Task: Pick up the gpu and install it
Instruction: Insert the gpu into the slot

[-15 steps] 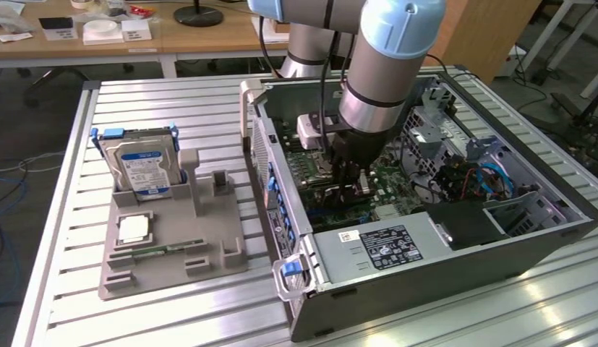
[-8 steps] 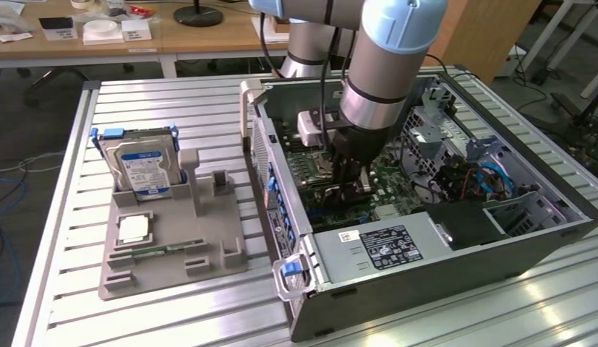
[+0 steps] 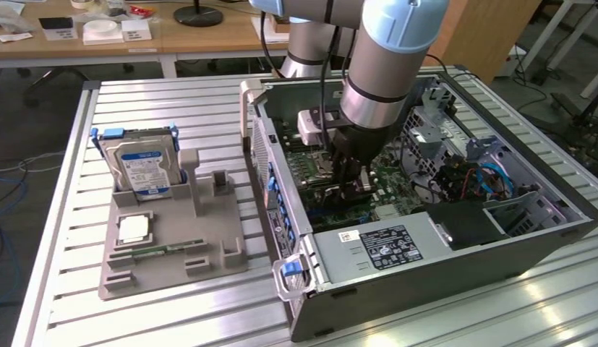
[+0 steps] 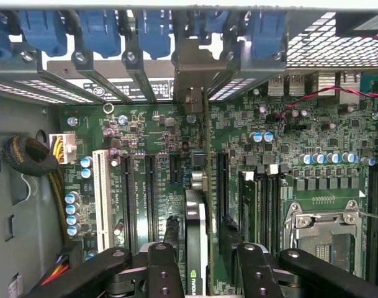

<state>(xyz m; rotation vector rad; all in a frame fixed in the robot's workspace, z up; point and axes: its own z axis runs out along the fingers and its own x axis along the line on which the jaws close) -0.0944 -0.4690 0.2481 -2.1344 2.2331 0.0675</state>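
gripper part open around gpu, arm vertical

Gpu glossy black, perhaps plastic; bracket dull metal.

Green motherboard, blue slot clips, white slot, black gpu, silver hard drive with blue label, grey tray.

Silver-grey tubular arm with pale-blue joint caps, black screw-studded hand.
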